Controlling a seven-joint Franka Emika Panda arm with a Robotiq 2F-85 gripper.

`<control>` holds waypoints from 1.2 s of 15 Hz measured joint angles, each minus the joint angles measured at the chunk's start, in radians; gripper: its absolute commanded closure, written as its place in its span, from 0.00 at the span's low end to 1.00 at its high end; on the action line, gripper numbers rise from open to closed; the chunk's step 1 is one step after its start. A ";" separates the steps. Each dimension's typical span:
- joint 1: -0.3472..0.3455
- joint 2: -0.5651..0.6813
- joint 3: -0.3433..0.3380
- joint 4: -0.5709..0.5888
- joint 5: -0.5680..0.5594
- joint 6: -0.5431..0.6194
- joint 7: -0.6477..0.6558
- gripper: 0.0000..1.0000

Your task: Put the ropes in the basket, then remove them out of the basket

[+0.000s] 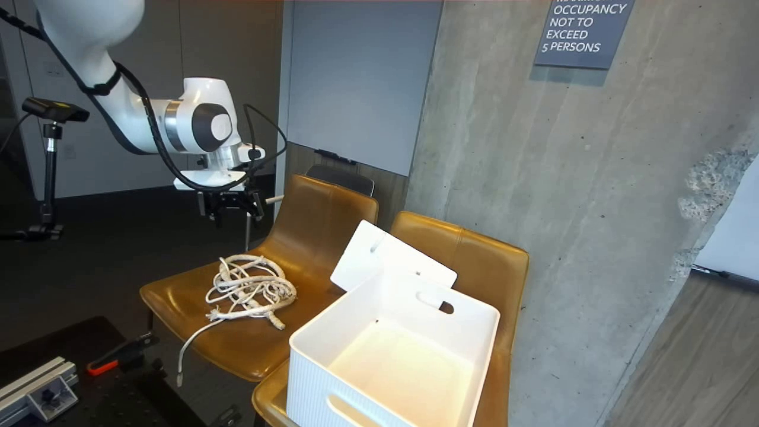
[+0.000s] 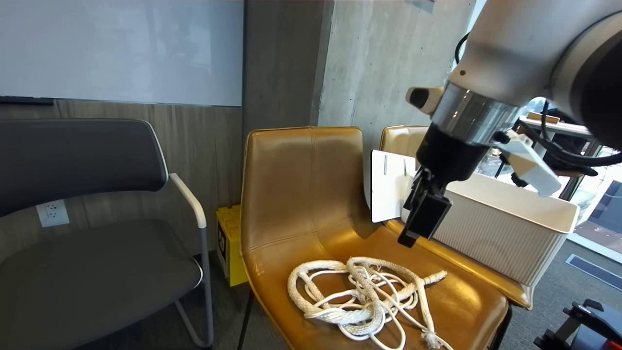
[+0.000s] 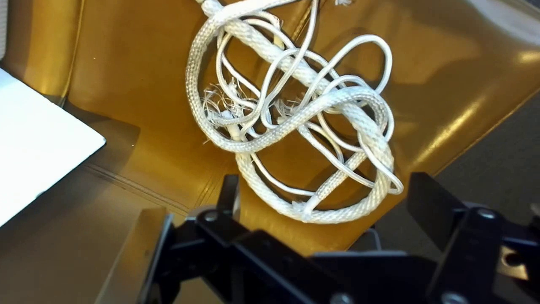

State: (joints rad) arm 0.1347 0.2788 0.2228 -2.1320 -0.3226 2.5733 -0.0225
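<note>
- Wrist view: two jaws, spread wide apart; one tangle of ropes [image 3: 310, 110], strands uncountable.
- Both exterior views: ropes on one tan chair [image 2: 301, 184]; one basket [image 1: 397, 347] on another tan chair [image 1: 492, 255].

Tangled ropes [image 1: 258, 290] are lying on a chair [image 1: 329, 219]; a white basket [image 1: 314, 385] is resting on the adjacent chair [image 1: 480, 264]; the gripper [image 1: 231, 212] is hanging above seat level.

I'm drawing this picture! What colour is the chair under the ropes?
Golden brown; that chair shows best in an exterior view.
</note>
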 measured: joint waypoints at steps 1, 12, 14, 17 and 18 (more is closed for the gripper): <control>0.010 0.061 -0.013 0.045 -0.002 0.001 -0.012 0.00; 0.090 0.487 -0.116 0.353 0.001 -0.002 -0.057 0.00; 0.096 0.526 -0.130 0.369 0.004 -0.003 -0.038 0.00; 0.098 0.578 -0.134 0.375 0.012 -0.003 -0.020 0.25; 0.098 0.588 -0.134 0.375 0.016 -0.003 -0.019 0.26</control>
State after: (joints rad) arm 0.2331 0.8671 0.0888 -1.7571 -0.3068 2.5703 -0.0412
